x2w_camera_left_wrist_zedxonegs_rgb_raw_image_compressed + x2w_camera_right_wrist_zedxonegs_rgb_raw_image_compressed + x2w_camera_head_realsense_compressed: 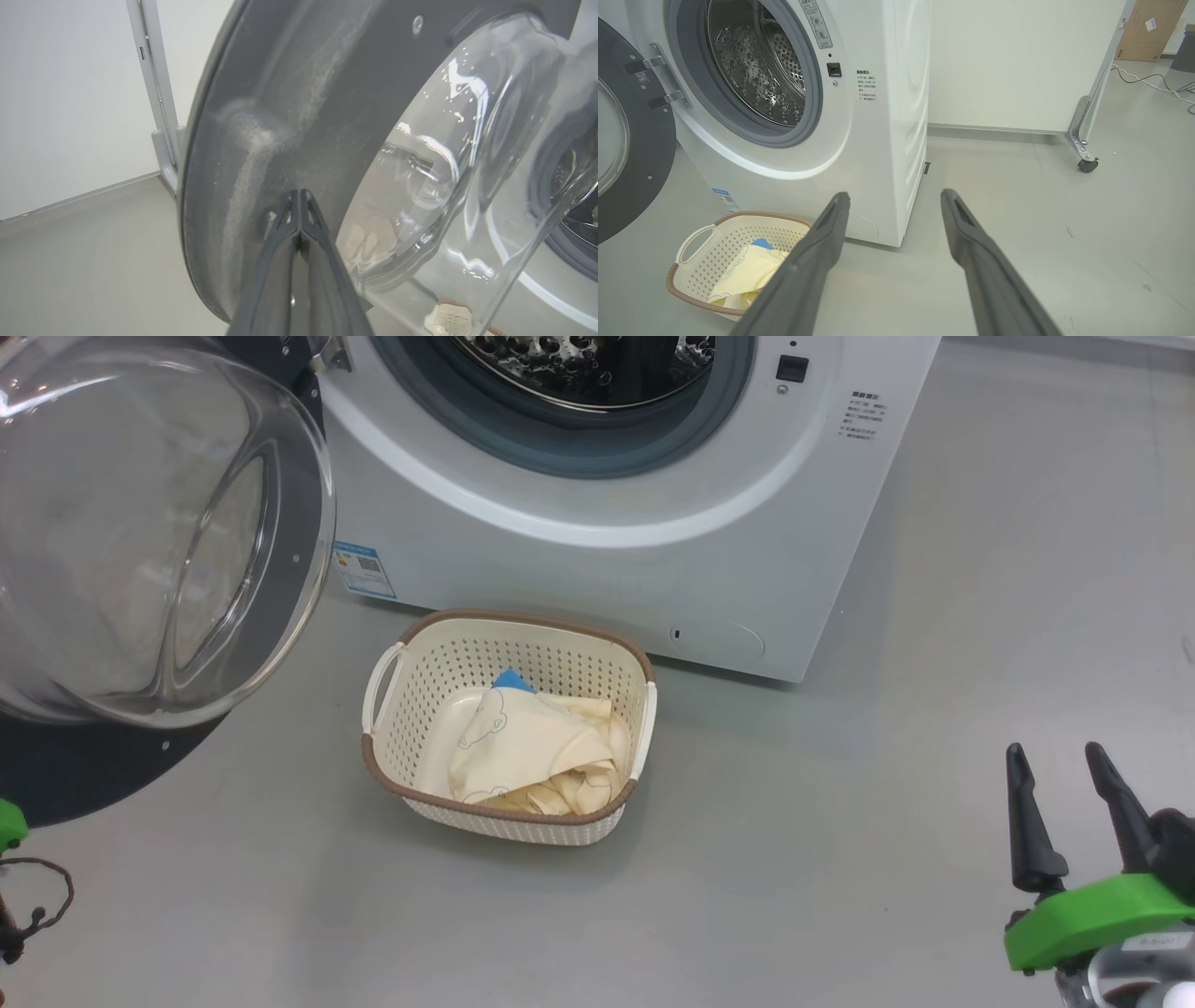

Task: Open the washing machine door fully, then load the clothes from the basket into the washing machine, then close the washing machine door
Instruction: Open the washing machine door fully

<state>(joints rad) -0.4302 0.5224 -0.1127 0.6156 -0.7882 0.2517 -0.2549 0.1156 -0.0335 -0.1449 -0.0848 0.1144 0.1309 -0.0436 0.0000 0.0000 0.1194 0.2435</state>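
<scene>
The washing machine [607, 551] stands with its steel drum [756, 60] exposed. The washing machine door [93, 775] is swung out to the left, its glass bowl [140, 523] bulging toward me. In front of the machine the basket [509, 616] sits on the floor, holding the cream-yellow clothes [532, 747] with a blue patch. My left gripper [299, 193] is shut with nothing in it, its tips right at the door's [280, 93] dusty inner rim, beside the glass [444, 163]. My right gripper [1055, 753] is open and empty at the lower right, well away from the basket [738, 215] and clothes [747, 275].
Bare grey floor [934, 709] stretches right of the machine. A white partition on a caster leg [1085, 163] stands behind, with cables [1148, 84] and a cardboard box [1150, 28] beyond. Another partition post [159, 93] rises left of the door. A dark cable loop [37, 896] hangs at my lower left.
</scene>
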